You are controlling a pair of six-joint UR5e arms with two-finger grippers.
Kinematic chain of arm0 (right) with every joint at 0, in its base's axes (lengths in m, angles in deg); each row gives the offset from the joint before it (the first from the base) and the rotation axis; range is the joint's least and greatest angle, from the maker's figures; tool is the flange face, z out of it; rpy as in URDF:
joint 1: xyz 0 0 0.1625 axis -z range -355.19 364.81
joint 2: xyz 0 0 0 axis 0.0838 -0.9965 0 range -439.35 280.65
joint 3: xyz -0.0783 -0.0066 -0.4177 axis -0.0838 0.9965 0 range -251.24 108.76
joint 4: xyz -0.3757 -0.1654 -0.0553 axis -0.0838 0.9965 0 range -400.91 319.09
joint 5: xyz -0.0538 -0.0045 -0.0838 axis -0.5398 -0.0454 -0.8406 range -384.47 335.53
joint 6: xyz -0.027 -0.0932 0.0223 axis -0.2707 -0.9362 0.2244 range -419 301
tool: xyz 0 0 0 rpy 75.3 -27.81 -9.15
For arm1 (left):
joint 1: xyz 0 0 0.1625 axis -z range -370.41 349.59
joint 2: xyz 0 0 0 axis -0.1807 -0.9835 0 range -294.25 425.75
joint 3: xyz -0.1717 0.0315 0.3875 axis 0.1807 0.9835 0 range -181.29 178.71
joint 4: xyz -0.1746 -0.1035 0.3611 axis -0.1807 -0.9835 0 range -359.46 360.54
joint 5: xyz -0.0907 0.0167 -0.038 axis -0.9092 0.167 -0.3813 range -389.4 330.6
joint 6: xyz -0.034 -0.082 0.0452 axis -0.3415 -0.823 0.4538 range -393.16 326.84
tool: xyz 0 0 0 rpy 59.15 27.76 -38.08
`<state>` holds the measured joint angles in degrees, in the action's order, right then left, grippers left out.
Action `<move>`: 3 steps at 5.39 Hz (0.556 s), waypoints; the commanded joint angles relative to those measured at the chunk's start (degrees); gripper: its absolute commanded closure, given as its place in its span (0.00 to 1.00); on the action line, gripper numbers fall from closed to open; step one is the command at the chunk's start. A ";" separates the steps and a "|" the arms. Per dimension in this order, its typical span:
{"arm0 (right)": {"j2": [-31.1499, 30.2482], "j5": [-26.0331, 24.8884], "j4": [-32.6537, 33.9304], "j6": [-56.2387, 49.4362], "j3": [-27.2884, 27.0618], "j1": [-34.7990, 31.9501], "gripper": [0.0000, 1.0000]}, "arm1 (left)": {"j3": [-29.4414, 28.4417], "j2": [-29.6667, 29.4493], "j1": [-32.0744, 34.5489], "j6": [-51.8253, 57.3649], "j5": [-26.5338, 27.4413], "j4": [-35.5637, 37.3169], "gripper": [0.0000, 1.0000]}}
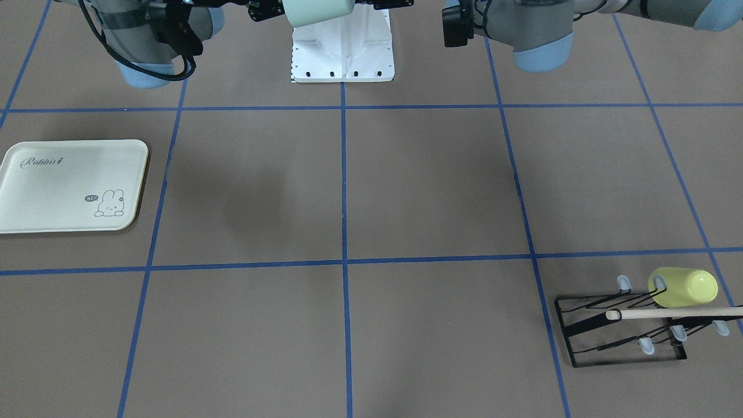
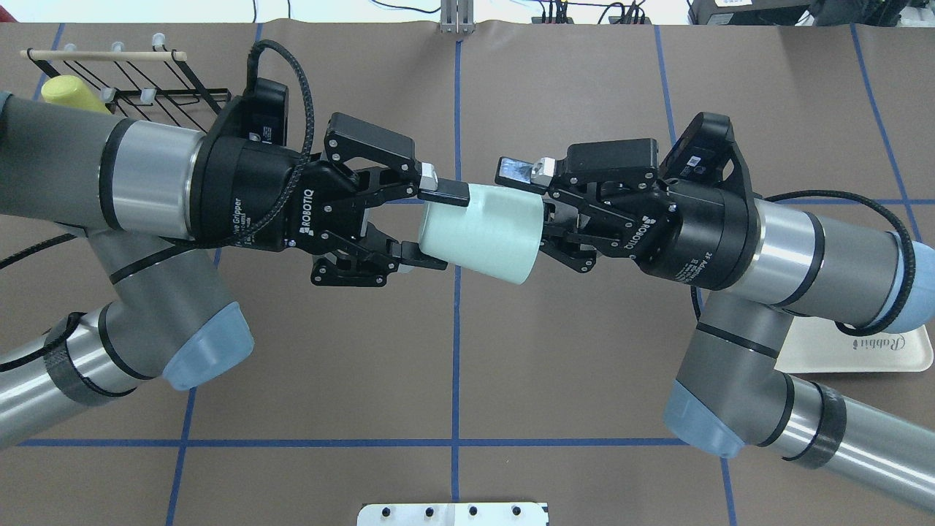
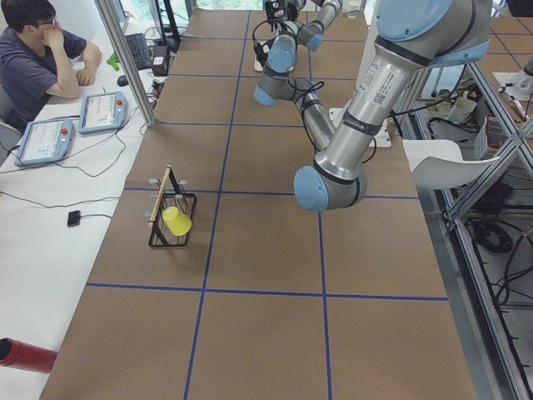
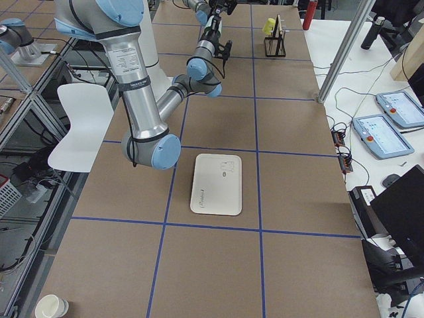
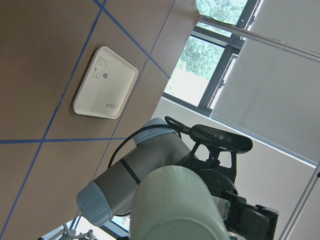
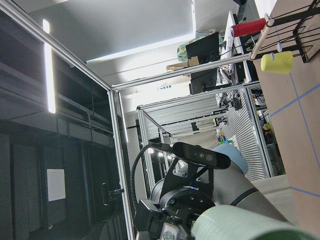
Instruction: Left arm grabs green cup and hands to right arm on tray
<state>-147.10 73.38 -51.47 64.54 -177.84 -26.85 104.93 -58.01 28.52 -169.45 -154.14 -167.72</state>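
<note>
Fingers (image 2: 443,193) of the left gripper (image 2: 436,226) are clenched on the narrow bottom end of the green cup (image 2: 482,230) and hold it on its side in the air. The cup hangs high above the table (image 1: 429,186), well apart from the tray (image 1: 58,191) and off to the tray's side that faces the robot's left, over the blue centre line (image 2: 456,351). The right gripper (image 2: 533,213) faces the cup's wide mouth end, closing, its jaws spread around the rim: the upper fingertip stands just clear of the cup's wall, and the lower one is partly hidden behind the cup. The left arm (image 2: 66,168) and the right arm (image 2: 818,248) reach toward each other. The tray lies flat on the table, partly under the right arm's elbow in the overhead view, its Rabbit script and bunny drawing face up. Far from the tray, beyond the cup, a black wire rack (image 1: 580,328) carries a yellow cup (image 1: 684,287) tipped on its side and a wooden dowel (image 1: 667,313).
</note>
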 commanded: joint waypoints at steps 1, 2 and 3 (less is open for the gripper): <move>-0.37 2.07 0.10 -1.11 0.25 -0.07 1.00 | -0.13 -2.18 0.44 1.03 0.11 0.22 0.00; -0.45 2.77 -0.24 -1.03 -0.01 -0.41 1.00 | -0.57 -1.67 0.79 1.21 -0.06 0.22 0.00; -1.32 3.39 -0.59 -1.03 -0.27 -1.03 1.00 | -0.75 -0.62 1.40 2.51 -1.28 0.48 0.00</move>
<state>-147.83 76.16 -51.76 63.52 -177.89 -27.50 104.39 -59.35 29.45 -167.84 -154.59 -167.43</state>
